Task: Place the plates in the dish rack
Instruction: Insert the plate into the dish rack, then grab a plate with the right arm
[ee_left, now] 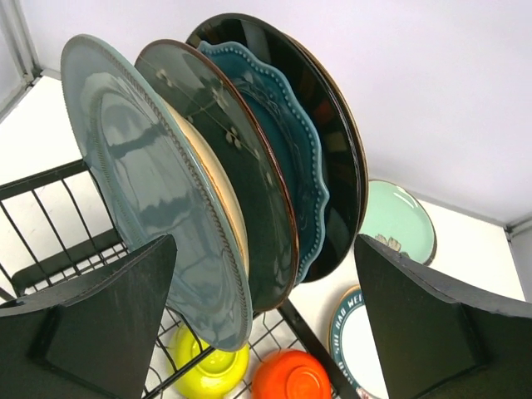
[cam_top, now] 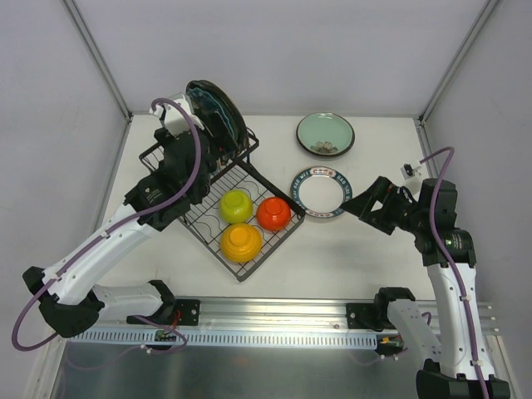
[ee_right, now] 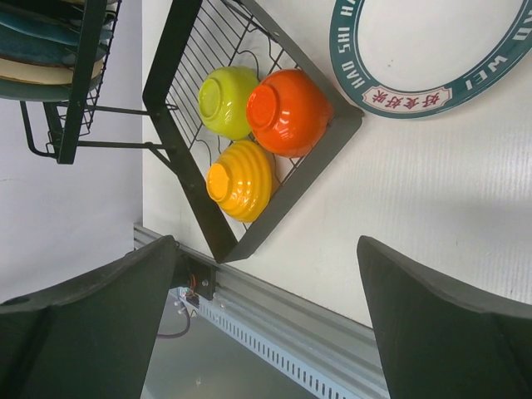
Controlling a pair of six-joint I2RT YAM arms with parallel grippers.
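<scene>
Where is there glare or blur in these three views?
Left wrist: reflections streak the grey-blue plate, and the left tool looks dark, underlit. Right wrist: small highlights on the orange bowl, otherwise sharp. Top external: even light, faint shadows on the table.

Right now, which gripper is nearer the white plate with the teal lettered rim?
Right. The right gripper hovers open just off the white plate's right edge. The left gripper is across the dish rack, by the upright plates.

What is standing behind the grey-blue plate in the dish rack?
Four plates on edge: cream plate, dark grey patterned plate, scalloped teal plate, black plate. Each covers most of the next, so lower parts are hidden.
</scene>
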